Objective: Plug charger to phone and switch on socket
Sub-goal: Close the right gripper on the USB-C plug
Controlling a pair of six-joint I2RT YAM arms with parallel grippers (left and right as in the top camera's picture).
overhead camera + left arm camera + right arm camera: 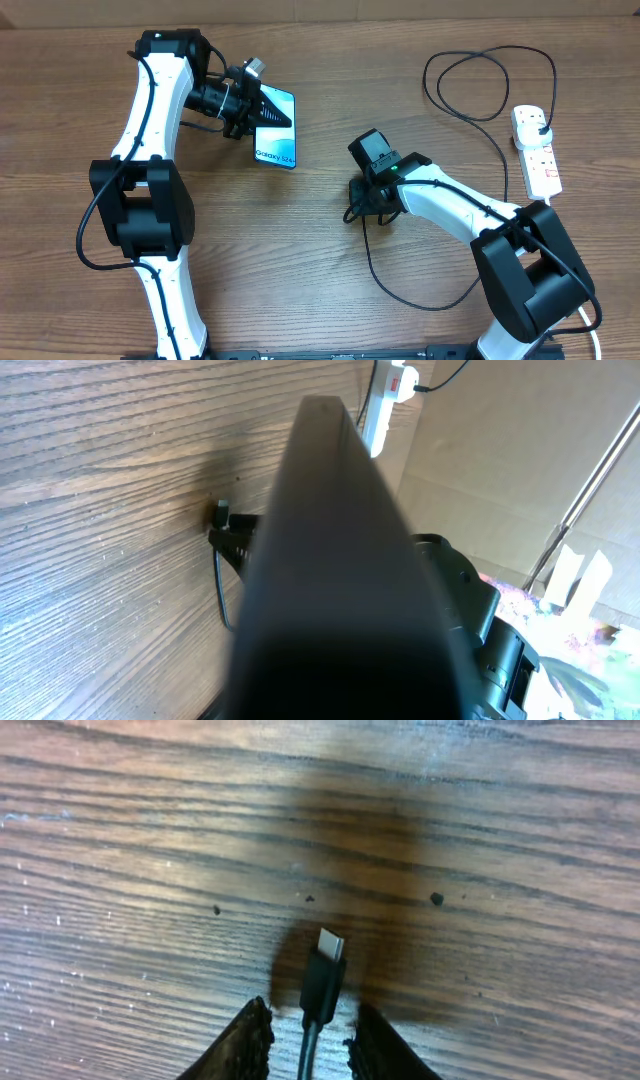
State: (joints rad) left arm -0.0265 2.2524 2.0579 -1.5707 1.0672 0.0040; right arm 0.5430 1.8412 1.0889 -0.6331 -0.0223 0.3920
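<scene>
Jaw state, left gripper (270, 110): clamped on far end of phone (278, 145), well left of socket (537, 150). Slim glossy slab, lit pale-blue screen, long axis roughly parallel to socket's, free end toward near edge of wood-grain table (300, 300). Right gripper (310, 1042): part open, straddling charger (322, 982) behind connector, left of socket, flat metal tip pointing away from it. Thin black cable in loose loops up to plug (541, 126) in white strip.

Lab bench (300, 285) (cardboard walls (500, 450))
</scene>
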